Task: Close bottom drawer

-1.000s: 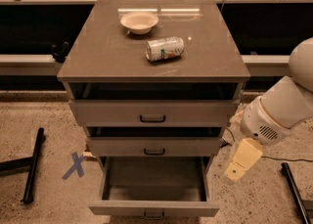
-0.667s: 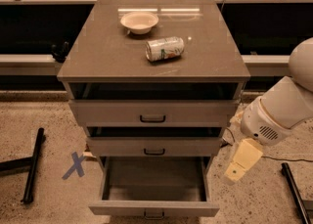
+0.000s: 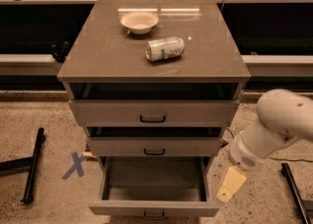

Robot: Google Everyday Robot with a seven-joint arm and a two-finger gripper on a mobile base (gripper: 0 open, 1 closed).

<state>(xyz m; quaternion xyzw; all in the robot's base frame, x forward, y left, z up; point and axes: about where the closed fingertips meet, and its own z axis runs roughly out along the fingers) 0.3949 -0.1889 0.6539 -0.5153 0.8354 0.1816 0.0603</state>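
hand: the cream hand (image 3: 231,185) hangs low off the white arm (image 3: 276,127), pointing down at the floor. Can't tell if it's released or clenched (this angle just doesn't give it away).
bottom drawer: just left of the hand. The bottom drawer (image 3: 154,208) is pulled way out, with its deep grey box showing. The hand sits by its right front corner, and I can't tell if they touch.
middle drawer: up and left of the hand, the middle drawer (image 3: 154,146) pokes out a little.
top drawer: the top drawer (image 3: 152,113) is above that, also slightly out.
bench: the grey-brown bench (image 3: 98,56) has its top well above the hand.
can: the can (image 3: 165,49) lies on its side on the bench top.
bowl: the bowl (image 3: 139,22) stands upright, beyond the can.
floor: the blue tape X (image 3: 74,165) is far left of the hand.
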